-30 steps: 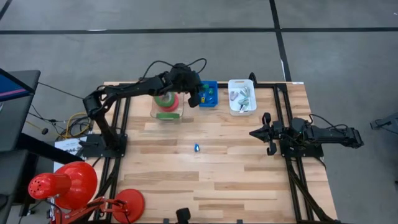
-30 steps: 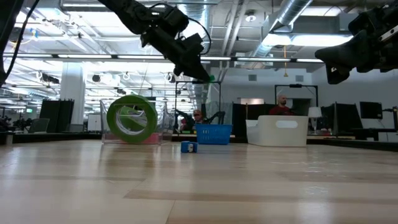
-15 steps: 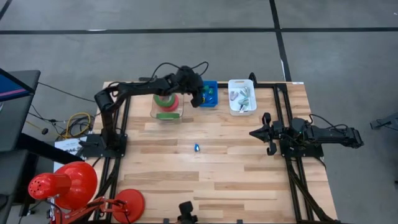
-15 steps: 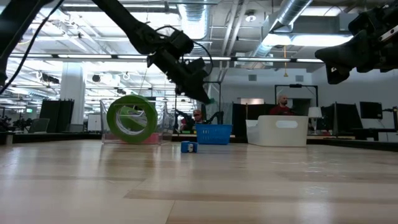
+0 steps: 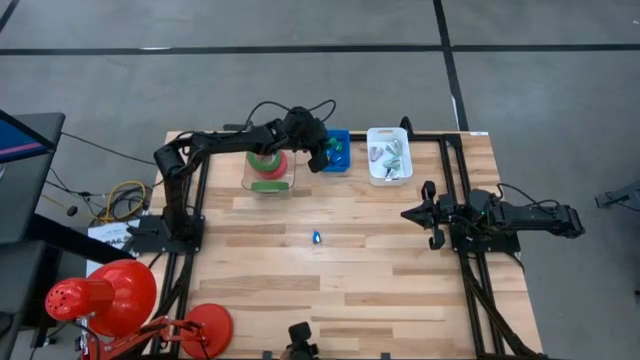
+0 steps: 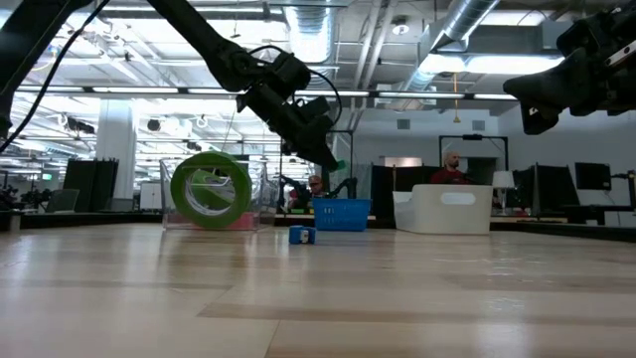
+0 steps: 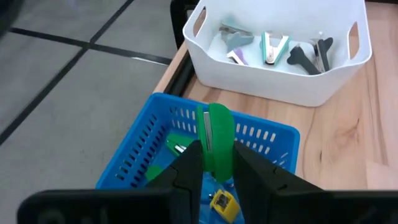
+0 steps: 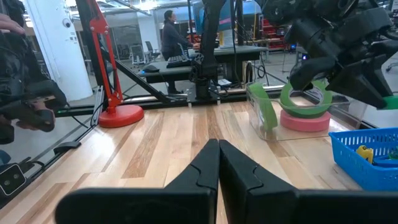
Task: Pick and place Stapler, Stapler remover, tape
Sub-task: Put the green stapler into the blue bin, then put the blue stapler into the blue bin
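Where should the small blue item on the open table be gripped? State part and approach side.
Probably across its narrow width, straight down from above: the small blue item lies low and alone on the table, nothing beside it to block the jaws. Finer shape is too small to tell.

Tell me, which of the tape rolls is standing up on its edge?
The green roll leaning against the clear box's near wall. The other green roll lies tilted on the pink one.

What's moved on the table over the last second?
The left pincer, clamped on a green stapler, stayed above the blue basket and lowered slightly. The right pincer, the tape rolls and the small blue item on the table stayed put.
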